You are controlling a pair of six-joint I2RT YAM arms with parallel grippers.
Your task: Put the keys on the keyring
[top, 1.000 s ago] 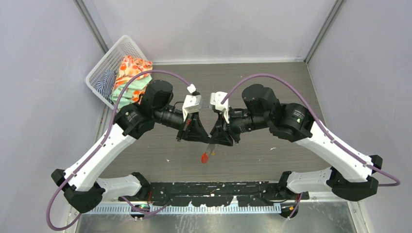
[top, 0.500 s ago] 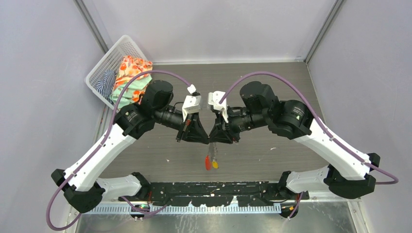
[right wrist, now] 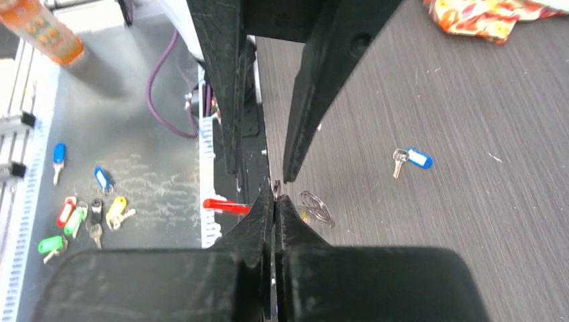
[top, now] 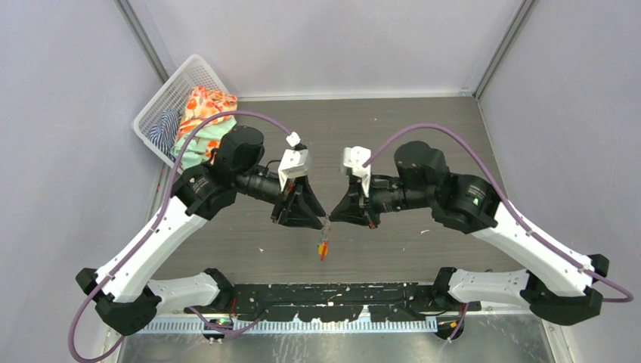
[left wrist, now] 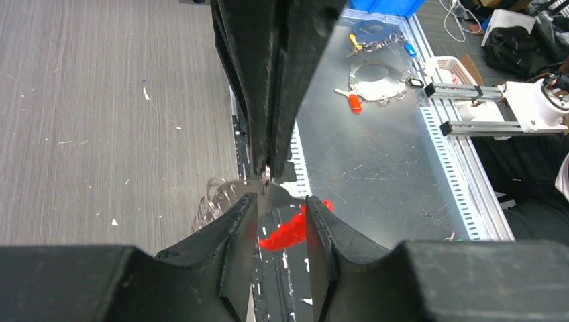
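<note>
My right gripper is shut on the thin metal ring of the keyring and holds it above the table. The red oval tag hangs beside it, and so does a bit of yellow-orange key head. My left gripper is open, its jaws above the red tag, just short of the ring coils. In the top view the two grippers face each other tip to tip, and the tag dangles below. The blue-headed key lies loose on the table.
A white basket with patterned cloths stands at the back left. Below the table's near edge is a metal shelf with several spare tagged keys and an orange bottle.
The right arm has drawn back to the right, so the gripper tips stand slightly apart. The hanging tag has swung back under the tips.
</note>
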